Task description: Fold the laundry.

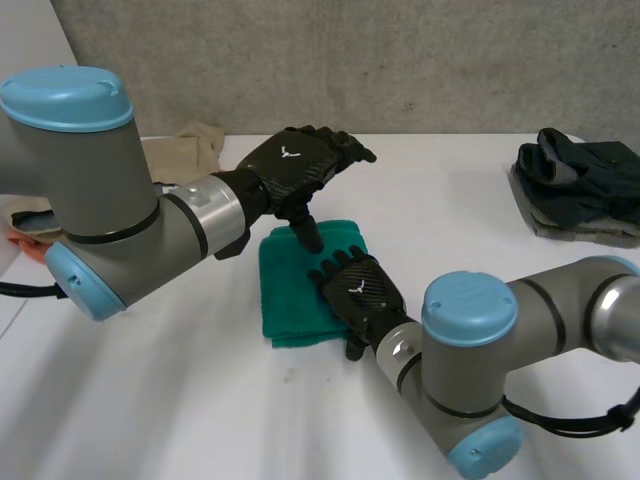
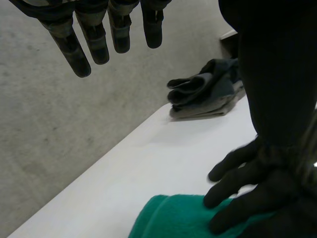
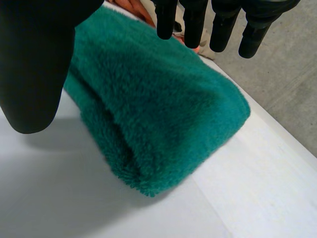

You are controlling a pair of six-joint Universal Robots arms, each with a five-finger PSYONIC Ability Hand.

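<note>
Left arm (image 1: 100,190) was thick grey tubing, its joints topped with a light-blue cap (image 1: 65,97). Right arm (image 1: 565,315) matched it, cap and all. A silver band (image 1: 215,208) ringed the wrist just behind the left hand (image 1: 290,165). That hand was black, the right hand (image 1: 358,290) too, with weave-patterned backs and a small white emblem (image 1: 290,153) on each.
</note>
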